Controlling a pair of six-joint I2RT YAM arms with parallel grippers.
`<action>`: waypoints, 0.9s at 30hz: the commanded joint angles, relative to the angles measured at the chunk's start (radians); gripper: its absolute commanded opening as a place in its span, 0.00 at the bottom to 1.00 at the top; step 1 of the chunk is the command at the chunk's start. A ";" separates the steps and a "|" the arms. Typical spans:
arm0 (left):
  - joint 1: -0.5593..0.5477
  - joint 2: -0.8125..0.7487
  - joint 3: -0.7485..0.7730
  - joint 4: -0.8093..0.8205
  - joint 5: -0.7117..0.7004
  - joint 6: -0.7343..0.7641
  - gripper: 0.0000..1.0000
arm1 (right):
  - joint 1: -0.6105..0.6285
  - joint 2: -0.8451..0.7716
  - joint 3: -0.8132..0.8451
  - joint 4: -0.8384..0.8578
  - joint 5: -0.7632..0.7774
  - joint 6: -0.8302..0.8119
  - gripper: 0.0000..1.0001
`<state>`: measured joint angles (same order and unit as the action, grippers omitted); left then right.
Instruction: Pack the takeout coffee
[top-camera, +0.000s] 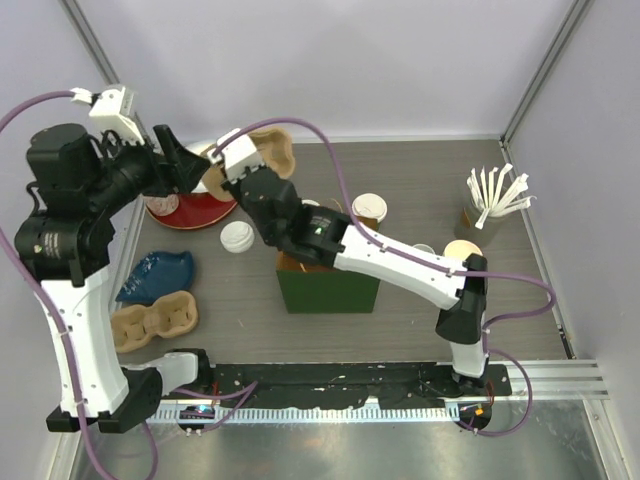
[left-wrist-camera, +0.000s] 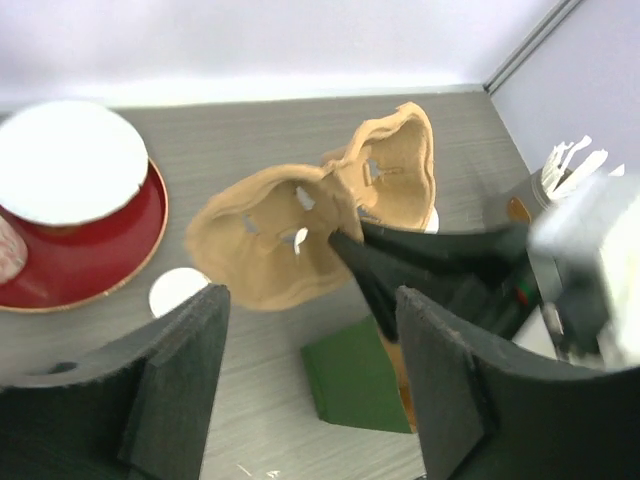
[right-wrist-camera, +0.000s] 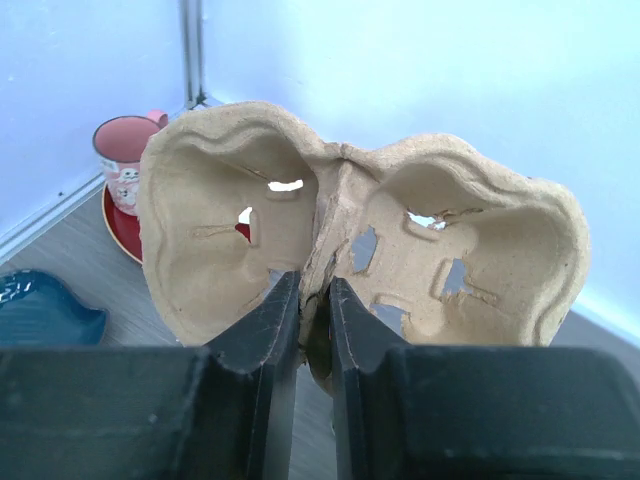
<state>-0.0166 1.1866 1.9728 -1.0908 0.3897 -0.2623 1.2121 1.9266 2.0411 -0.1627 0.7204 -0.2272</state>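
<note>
Leave 2 lidded cups (top-camera: 369, 207) standing just beyond the green box (top-camera: 328, 290). Farther beyond its left corner, with right gripper (right-wrist-camera: 315, 295) clamped on the pulp cup carrier (left-wrist-camera: 270, 240) ridge and left gripper (left-wrist-camera: 312, 320) parted, level the carrier, then lower beside the cups.

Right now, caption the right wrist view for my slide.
Right gripper pinches the centre ridge of a tan pulp cup carrier, pink mug behind.

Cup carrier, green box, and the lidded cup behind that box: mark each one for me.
cup carrier (right-wrist-camera: 510, 235): right wrist view, inside wall of its right-hand pocket.
green box (top-camera: 328, 288): top external view, middle of its green side.
lidded cup (top-camera: 369, 206): top external view, centre of its white lid.
</note>
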 joint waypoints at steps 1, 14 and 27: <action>-0.005 -0.010 0.124 -0.023 0.015 0.098 0.75 | -0.017 -0.149 0.080 -0.121 0.039 0.189 0.01; -0.009 0.022 -0.199 0.081 0.107 0.179 0.64 | -0.017 -0.363 0.154 -0.599 -0.024 0.515 0.01; -0.356 0.134 -0.342 0.177 0.011 0.279 0.67 | -0.065 -0.581 -0.108 -0.867 -0.128 0.802 0.01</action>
<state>-0.3042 1.3399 1.6241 -1.0176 0.4049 -0.0441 1.1629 1.3666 2.0090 -0.9901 0.6407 0.4519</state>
